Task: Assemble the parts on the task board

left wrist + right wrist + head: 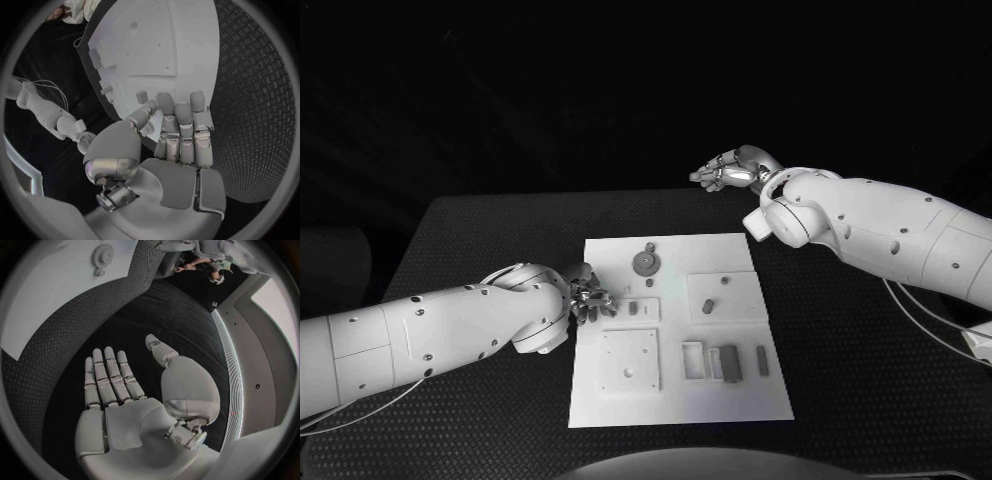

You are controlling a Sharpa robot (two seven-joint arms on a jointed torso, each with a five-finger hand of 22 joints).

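Head view: white task board (678, 330) lies mid-tabletop (473, 230), reaching toward the near edge. Parts on it: a gear-like piece (648, 262) near its far edge, a square plate (630, 361) and small blocks (727, 362) toward its near edge. Left hand (589, 298) sits at the board's left edge, fingers over it. Right hand (730, 172) is raised past the tabletop's far edge.

Left wrist view: left hand (178, 135) fingers curled, most likely holding a small part, tips over the board (169, 45) edge.

Right wrist view: right hand (119, 385) spread flat, empty, above the tabletop; board (56, 285) with gear-like piece (102, 256) well apart.
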